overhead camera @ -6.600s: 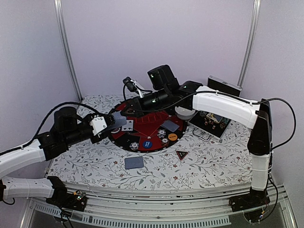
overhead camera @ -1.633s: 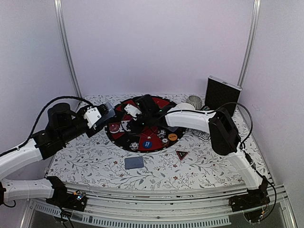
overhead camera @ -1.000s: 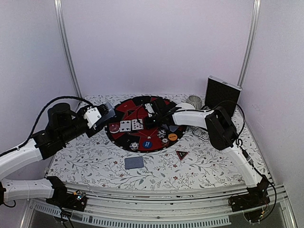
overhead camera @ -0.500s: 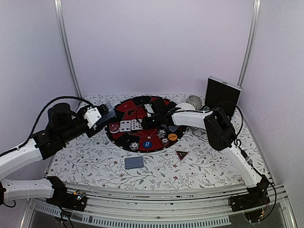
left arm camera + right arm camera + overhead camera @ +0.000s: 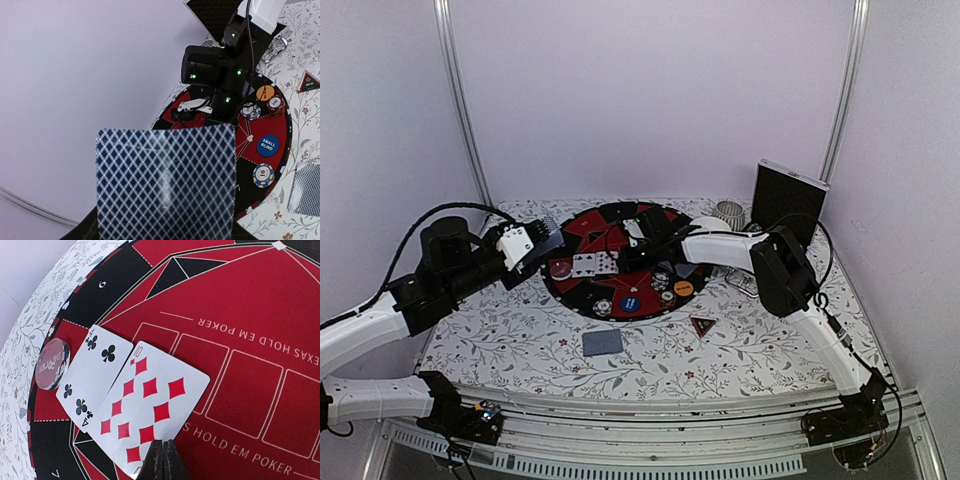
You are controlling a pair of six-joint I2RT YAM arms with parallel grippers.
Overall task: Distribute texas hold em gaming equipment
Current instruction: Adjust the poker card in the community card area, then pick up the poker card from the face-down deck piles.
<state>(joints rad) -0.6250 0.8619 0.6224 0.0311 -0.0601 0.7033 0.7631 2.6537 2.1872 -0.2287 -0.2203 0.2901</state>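
Note:
Two playing cards lie face up on the round red-and-black mat (image 5: 620, 222): the four of clubs (image 5: 92, 374) and, overlapping it, the ten of diamonds (image 5: 150, 405) (image 5: 608, 262). My right gripper (image 5: 162, 442) (image 5: 623, 256) is shut, its tips over the ten's near edge, with the card flat and not between the fingers. My left gripper (image 5: 548, 240) hovers off the mat's left rim, shut on a stack of playing cards (image 5: 165, 182) that hides its jaws. A red chip (image 5: 51, 362) sits left of the four. A blue disc (image 5: 630, 301), an orange disc (image 5: 683, 288) and striped chips (image 5: 603, 307) lie on the mat's near side.
A face-down card (image 5: 603, 343) and the black-red triangular marker (image 5: 702, 324) lie on the floral cloth in front of the mat. The black case (image 5: 788, 200) stands at the back right beside a ribbed silver cup (image 5: 728, 212). My right arm crosses the mat's right half.
The right gripper has drawn back to the right from the mat's left side, and the ten of diamonds now lies beside the four. Over the last second nothing visibly moved.

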